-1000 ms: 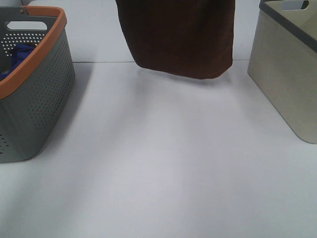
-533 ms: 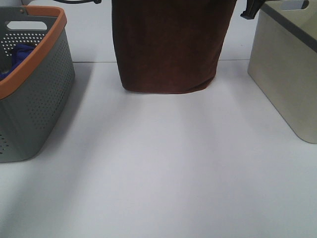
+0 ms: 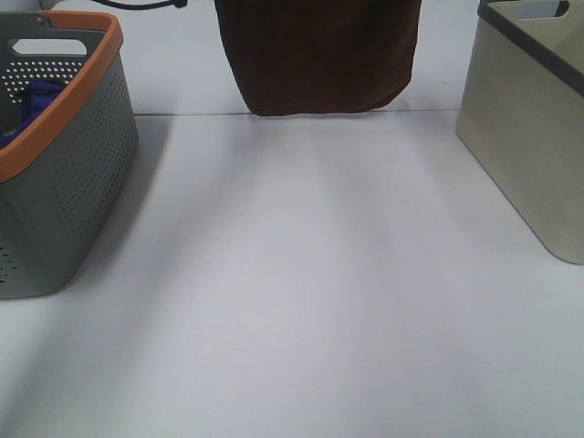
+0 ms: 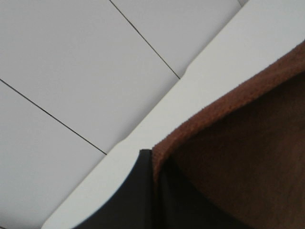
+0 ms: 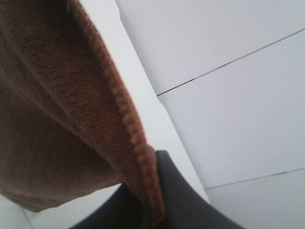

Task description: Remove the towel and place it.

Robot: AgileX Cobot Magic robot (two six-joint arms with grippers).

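The dark reddish-brown towel (image 3: 318, 57) hangs at the top middle of the exterior high view, with its lower edge above the far part of the white table (image 3: 301, 274). Its top and both grippers are cut off by that view's upper edge. In the left wrist view the left gripper (image 4: 155, 164) is shut on a hemmed edge of the towel (image 4: 238, 157). In the right wrist view the right gripper (image 5: 152, 191) is shut on another hemmed edge of the towel (image 5: 62, 119). The white tag does not show.
A grey perforated basket with an orange rim (image 3: 64, 109) stands at the left and holds a blue cloth (image 3: 36, 99). A beige bin with a dark grey rim (image 3: 529, 128) stands at the right. A white wall lies behind the table.
The towel dipped until its lower edge neared the table half a second ago, then rose; its lower edge is now higher than in both earlier frames. The dark arm part at top right left the view.
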